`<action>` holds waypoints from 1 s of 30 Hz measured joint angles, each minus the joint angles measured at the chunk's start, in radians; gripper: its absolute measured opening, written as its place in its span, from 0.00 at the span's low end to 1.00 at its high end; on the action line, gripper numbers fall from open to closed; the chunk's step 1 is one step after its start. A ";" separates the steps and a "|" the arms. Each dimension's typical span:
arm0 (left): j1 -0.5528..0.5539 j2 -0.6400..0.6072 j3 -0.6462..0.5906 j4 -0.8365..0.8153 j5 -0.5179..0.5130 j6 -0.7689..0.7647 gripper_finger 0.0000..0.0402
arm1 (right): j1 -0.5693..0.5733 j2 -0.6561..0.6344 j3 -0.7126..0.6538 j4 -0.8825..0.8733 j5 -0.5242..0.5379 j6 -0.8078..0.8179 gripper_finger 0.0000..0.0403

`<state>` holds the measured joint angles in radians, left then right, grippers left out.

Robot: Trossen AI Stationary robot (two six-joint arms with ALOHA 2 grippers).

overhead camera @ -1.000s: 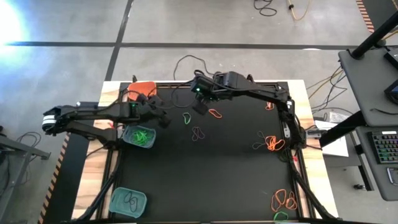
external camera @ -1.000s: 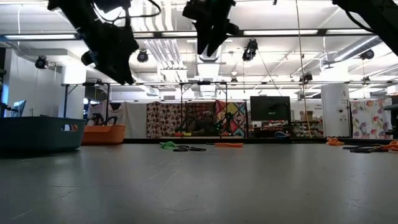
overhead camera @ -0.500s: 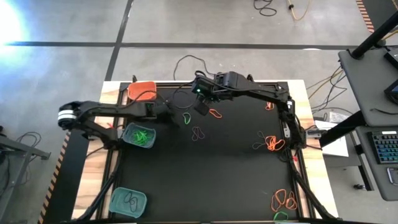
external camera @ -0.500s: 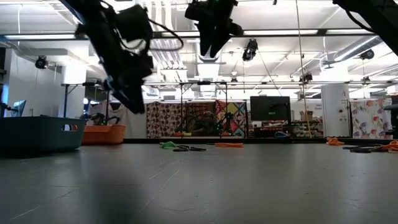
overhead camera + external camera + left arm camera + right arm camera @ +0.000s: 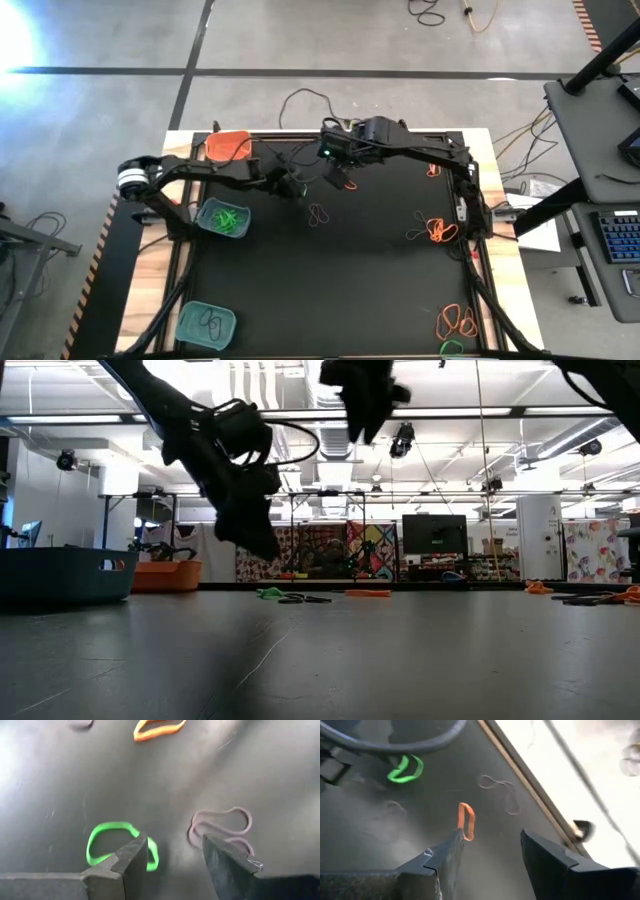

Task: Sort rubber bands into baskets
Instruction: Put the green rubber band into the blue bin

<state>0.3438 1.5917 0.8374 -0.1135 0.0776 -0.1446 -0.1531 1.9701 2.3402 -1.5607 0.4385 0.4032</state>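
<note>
Left wrist view: left gripper [image 5: 170,857] parted, empty, above green rubber band [image 5: 107,845].

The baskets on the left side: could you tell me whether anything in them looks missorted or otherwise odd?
Nothing stands out. The teal basket holds green bands, the nearer teal basket holds dark ones, and the orange basket sits upright; its contents are too small to tell.
</note>
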 joint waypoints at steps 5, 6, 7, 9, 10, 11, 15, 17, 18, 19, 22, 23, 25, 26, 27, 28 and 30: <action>0.003 0.063 0.000 0.011 0.028 0.032 0.43 | 0.058 -0.070 -0.006 -0.004 0.079 0.031 0.48; 0.003 0.079 0.000 0.005 0.029 0.032 0.43 | 0.070 -0.085 -0.006 -0.003 0.090 0.044 0.48; 0.003 0.095 0.000 0.007 0.029 0.032 0.43 | 0.081 -0.103 -0.006 -0.008 0.101 0.055 0.48; 0.003 0.123 0.000 0.017 0.028 0.034 0.43 | 0.103 -0.129 -0.006 -0.011 0.122 0.078 0.48; 0.003 0.136 0.000 0.028 0.021 0.040 0.43 | 0.111 -0.143 -0.006 -0.011 0.130 0.087 0.48; 0.002 0.146 0.000 0.041 0.005 0.042 0.43 | 0.120 -0.153 -0.007 -0.011 0.138 0.099 0.48; 0.003 0.167 0.001 0.050 -0.056 0.036 0.43 | 0.152 -0.183 -0.011 -0.010 0.149 0.124 0.48; 0.004 0.171 0.001 0.053 -0.058 0.031 0.43 | 0.165 -0.191 -0.011 -0.011 0.152 0.124 0.48; 0.004 0.173 0.002 0.054 -0.060 0.030 0.42 | 0.169 -0.193 -0.013 -0.010 0.157 0.124 0.48; 0.004 0.176 0.002 0.055 -0.063 0.024 0.41 | 0.174 -0.193 -0.014 -0.011 0.163 0.124 0.48; 0.005 0.188 0.004 0.058 -0.071 -0.008 0.35 | 0.181 -0.193 -0.024 -0.011 0.167 0.122 0.48; 0.005 0.192 0.004 0.059 -0.076 -0.019 0.31 | 0.182 -0.193 -0.028 -0.010 0.167 0.121 0.48; 0.005 0.197 0.005 0.058 -0.086 -0.042 0.23 | 0.182 -0.194 -0.039 -0.010 0.168 0.114 0.48; 0.005 0.196 0.005 0.054 -0.090 -0.052 0.19 | 0.182 -0.194 -0.045 -0.010 0.168 0.107 0.48; 0.004 0.193 0.004 0.048 -0.093 -0.062 0.14 | 0.182 -0.194 -0.052 -0.010 0.168 0.099 0.48; 0.004 0.188 0.005 0.039 -0.096 -0.075 0.08 | 0.182 -0.194 -0.058 -0.011 0.168 0.086 0.48; 0.003 0.170 0.004 0.015 -0.094 -0.103 0.02 | 0.181 -0.194 -0.070 -0.011 0.168 0.052 0.48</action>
<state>0.3468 1.7621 0.8415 -0.0990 -0.0166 -0.2474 0.0279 1.7763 2.2704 -1.5714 0.6064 0.4553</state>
